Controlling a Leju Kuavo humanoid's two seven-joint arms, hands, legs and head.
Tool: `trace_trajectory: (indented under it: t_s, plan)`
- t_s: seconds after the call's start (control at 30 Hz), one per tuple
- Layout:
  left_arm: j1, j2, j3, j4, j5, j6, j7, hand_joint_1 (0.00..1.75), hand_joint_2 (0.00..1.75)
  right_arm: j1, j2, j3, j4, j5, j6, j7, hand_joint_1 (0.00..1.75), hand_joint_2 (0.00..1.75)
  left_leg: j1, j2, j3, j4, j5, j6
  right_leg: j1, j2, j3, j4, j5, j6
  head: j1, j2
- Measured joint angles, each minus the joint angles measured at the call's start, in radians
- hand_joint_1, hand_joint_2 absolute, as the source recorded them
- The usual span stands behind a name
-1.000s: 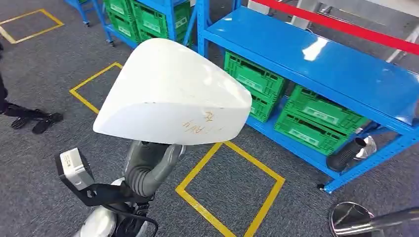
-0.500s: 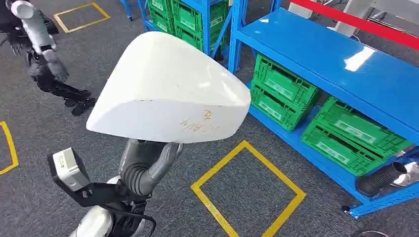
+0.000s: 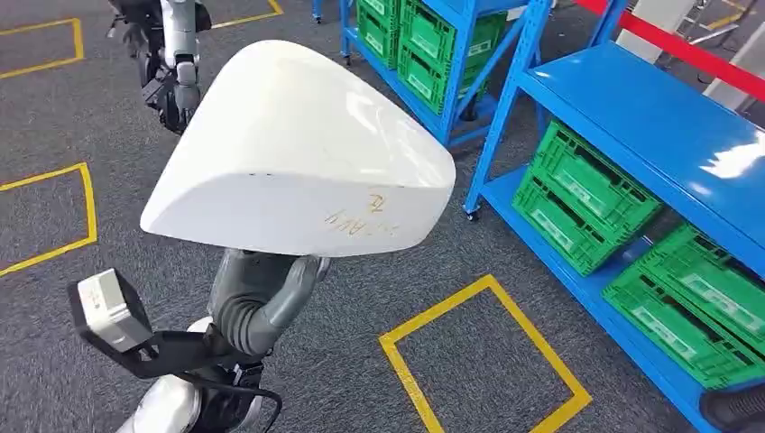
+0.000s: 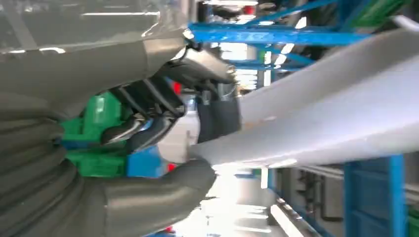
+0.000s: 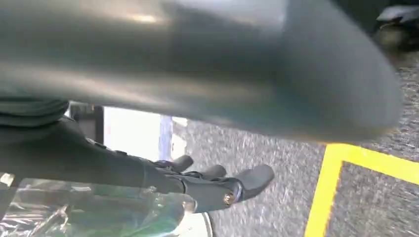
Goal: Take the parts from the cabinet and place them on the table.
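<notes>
Three cameras: one high on the body, one close behind each hand.

The head view looks forward and down from high up onto the grey carpet, with the big white part close below the lens and the blue shelving to the right. The left wrist view, turned on its side, sits right behind the left hand and shares that white part and shelving. The right wrist view looks past the right hand at the same carpet and a yellow floor line.
</notes>
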Motion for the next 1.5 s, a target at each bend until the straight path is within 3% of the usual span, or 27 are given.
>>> trace_trajectory:
  t_s: [0.07,0.1,0.17,0.23,0.27,0.4,0.43,0.47,0.5,0.57,0.6,0.63,0.7,0.73,0.77,0.9,0.93,1.0,1.03,1.1,1.17,1.23,1.27,1.3,1.4,1.43,1.5]
  plan:
    - [0.003,0.000,0.000,0.000,0.000,0.000,0.000,1.75,1.75,0.007,-0.002,0.001,0.000,0.002,0.000,0.000,0.00,0.00,-0.002,-0.028,0.000,0.001,-0.001,0.002,0.002,0.011,-0.083,0.161,-0.056,0.000,0.003,0.000]
    - [0.004,0.000,0.000,0.000,-0.001,0.000,0.000,1.75,1.75,0.011,-0.003,0.002,0.000,0.002,0.000,0.000,0.00,0.00,-0.003,-0.044,0.001,0.001,-0.001,0.002,0.002,0.011,-0.103,0.190,-0.048,-0.001,0.003,0.000]
    - [0.005,0.000,0.000,0.000,-0.002,0.000,0.000,1.75,1.75,0.012,-0.005,0.002,0.000,0.005,0.000,0.000,0.00,0.00,-0.003,-0.076,0.004,0.004,-0.001,0.001,0.002,0.017,-0.075,0.102,0.033,-0.004,0.003,0.000]
    - [0.005,0.000,0.000,-0.001,-0.002,0.001,0.000,1.75,1.75,0.011,-0.008,0.003,0.000,0.005,0.000,0.000,0.00,0.00,0.000,-0.103,0.003,0.012,-0.006,-0.005,0.000,0.063,-0.012,-0.066,0.131,-0.009,0.003,0.000]
    - [0.004,0.000,0.000,-0.002,-0.002,0.001,0.000,1.75,1.75,0.012,-0.010,0.004,0.000,0.005,0.000,0.000,0.00,0.00,-0.005,-0.116,-0.005,0.021,-0.008,-0.011,-0.004,0.109,0.000,-0.093,0.119,-0.011,0.001,0.000]
    - [0.008,0.002,0.002,-0.006,-0.004,0.002,-0.002,1.75,1.75,0.010,-0.011,0.005,0.000,0.010,-0.003,0.002,0.00,0.00,0.007,-0.166,-0.021,0.017,0.003,-0.036,-0.002,0.071,0.008,-0.113,0.118,-0.025,0.003,0.000]
    - [0.009,0.003,0.002,-0.008,-0.006,0.002,-0.003,1.75,1.75,0.006,-0.011,0.005,-0.002,0.011,-0.003,0.003,0.00,0.00,0.004,-0.141,-0.023,0.025,-0.006,-0.038,-0.007,0.054,0.014,-0.119,0.121,-0.030,0.004,0.000]
    - [0.005,0.003,0.003,-0.009,-0.008,0.002,-0.003,1.75,1.75,0.004,-0.011,0.005,-0.003,0.013,-0.003,0.003,0.00,0.00,0.000,-0.081,-0.037,0.059,-0.030,-0.046,-0.006,0.044,0.020,-0.123,0.120,-0.038,-0.014,0.000]
    - [0.005,0.003,0.003,-0.010,-0.009,0.002,-0.003,1.75,1.75,0.004,-0.011,0.005,-0.003,0.015,-0.003,0.002,0.00,0.00,0.002,-0.045,-0.068,0.127,-0.066,-0.053,-0.005,0.027,0.022,-0.124,0.118,-0.040,-0.016,0.000]
    - [0.009,0.005,0.003,-0.011,-0.009,0.002,-0.003,1.75,1.75,0.005,-0.011,0.005,-0.003,0.017,-0.002,0.003,0.00,0.00,0.007,-0.024,-0.145,0.283,-0.127,-0.061,-0.003,-0.007,0.025,-0.123,0.114,-0.042,-0.018,0.000]
    - [0.010,0.006,0.003,-0.011,-0.009,0.002,-0.003,1.75,1.75,0.005,-0.013,0.005,-0.003,0.017,-0.002,0.005,0.00,0.00,0.010,-0.023,-0.165,0.319,-0.132,-0.062,-0.003,-0.022,0.026,-0.123,0.112,-0.042,-0.018,0.000]
    - [0.011,0.007,0.003,-0.011,-0.009,0.002,-0.003,1.75,1.75,0.005,-0.014,0.005,-0.003,0.017,-0.002,0.005,0.00,0.00,0.011,-0.022,-0.159,0.308,-0.112,-0.062,-0.002,-0.037,0.028,-0.123,0.110,-0.041,-0.018,0.000]
    - [0.011,0.008,0.003,-0.012,-0.009,0.002,-0.003,1.75,1.75,0.001,-0.014,0.005,-0.004,0.019,-0.002,0.005,0.00,0.00,0.010,-0.010,-0.083,0.164,-0.027,-0.057,-0.002,-0.063,0.036,-0.123,0.104,-0.036,-0.018,0.000]
    - [0.011,0.008,0.003,-0.013,-0.010,0.002,-0.003,1.75,1.75,-0.001,-0.014,0.005,-0.005,0.019,-0.002,0.005,0.00,0.00,0.006,0.023,-0.032,0.070,0.015,-0.050,-0.002,-0.073,0.043,-0.123,0.099,-0.033,-0.019,0.000]
    - [0.010,0.008,0.004,-0.014,-0.010,0.002,-0.003,1.75,1.75,-0.001,-0.015,0.005,-0.005,0.019,-0.002,0.005,0.00,0.00,-0.008,0.069,-0.008,0.031,0.001,-0.047,0.002,-0.082,0.047,-0.124,0.096,-0.027,-0.018,0.000]
    - [0.012,0.009,0.005,-0.015,-0.012,0.002,-0.004,1.75,1.75,-0.003,-0.015,0.005,-0.008,0.019,-0.001,0.006,0.00,0.00,-0.017,0.035,-0.016,0.012,0.000,-0.013,0.006,-0.129,0.056,-0.131,0.090,-0.006,-0.015,0.000]
    - [0.012,0.009,0.004,-0.018,-0.013,0.002,-0.004,1.75,1.75,-0.005,-0.015,0.005,-0.010,0.022,-0.002,0.006,0.00,0.00,-0.006,0.023,-0.005,0.000,0.006,-0.003,0.002,-0.123,0.058,-0.128,0.078,0.001,-0.013,0.000]
    - [0.008,0.008,0.005,-0.020,-0.014,0.002,-0.006,1.75,1.75,-0.006,-0.016,0.005,-0.010,0.023,-0.002,0.006,0.00,0.00,-0.005,0.007,-0.004,-0.001,0.007,0.006,0.001,-0.021,0.021,-0.042,0.027,0.002,-0.007,0.000]
    - [0.011,0.008,0.004,-0.020,-0.014,0.001,-0.006,1.75,1.75,-0.003,-0.016,0.005,-0.010,0.022,-0.002,0.006,0.00,0.00,-0.005,-0.005,-0.003,-0.001,0.006,0.008,0.001,0.003,-0.021,0.044,-0.013,0.002,0.001,0.000]
    - [0.016,0.008,0.004,-0.020,-0.014,0.002,-0.006,1.75,1.75,0.004,-0.017,0.005,-0.010,0.022,-0.001,0.009,0.00,0.00,-0.007,-0.036,-0.003,0.001,0.005,0.011,0.002,0.013,-0.100,0.182,-0.048,0.004,0.003,0.000]
    - [0.019,0.008,0.004,-0.020,-0.014,0.001,-0.006,1.75,1.75,0.006,-0.017,0.005,-0.010,0.023,-0.001,0.010,0.00,0.00,-0.007,-0.067,-0.001,0.003,0.003,0.010,0.001,0.014,-0.098,0.140,0.012,0.002,0.003,0.000]
    - [0.019,0.008,0.004,-0.020,-0.014,0.002,-0.006,1.75,1.75,0.005,-0.018,0.005,-0.010,0.022,-0.001,0.010,0.00,0.00,-0.005,-0.096,0.003,0.011,-0.003,0.004,-0.002,0.039,-0.035,-0.028,0.120,-0.001,0.004,0.000]
    - [0.020,0.009,0.004,-0.020,-0.015,0.002,-0.006,1.75,1.75,0.006,-0.019,0.005,-0.010,0.022,-0.001,0.010,0.00,0.00,0.000,-0.108,-0.003,0.017,-0.007,-0.001,-0.008,0.104,-0.013,-0.083,0.133,-0.003,0.004,0.000]
    - [0.019,0.008,0.004,-0.020,-0.014,0.001,-0.006,1.75,1.75,0.007,-0.019,0.006,-0.011,0.022,-0.001,0.010,0.00,0.00,-0.005,-0.123,-0.014,0.027,-0.008,-0.006,-0.012,0.128,-0.008,-0.106,0.128,-0.001,-0.002,0.000]
    - [0.023,0.010,0.005,-0.021,-0.015,0.002,-0.006,1.75,1.75,0.008,-0.020,0.006,-0.011,0.023,0.000,0.012,0.00,0.00,0.010,-0.162,-0.026,0.023,0.001,-0.028,-0.001,0.094,-0.006,-0.107,0.124,-0.012,0.001,0.000]
    - [0.024,0.010,0.005,-0.022,-0.015,0.002,-0.006,1.75,1.75,0.005,-0.020,0.006,-0.012,0.023,-0.001,0.012,0.00,0.00,0.010,-0.172,-0.026,0.024,-0.002,-0.033,-0.009,0.078,0.000,-0.118,0.128,-0.019,0.000,0.000]
    - [0.021,0.010,0.006,-0.023,-0.015,0.002,-0.006,1.75,1.75,0.004,-0.020,0.006,-0.013,0.023,-0.001,0.012,0.00,0.00,0.002,-0.070,-0.053,0.089,-0.045,-0.041,-0.007,0.048,0.015,-0.127,0.127,-0.030,-0.010,0.000]
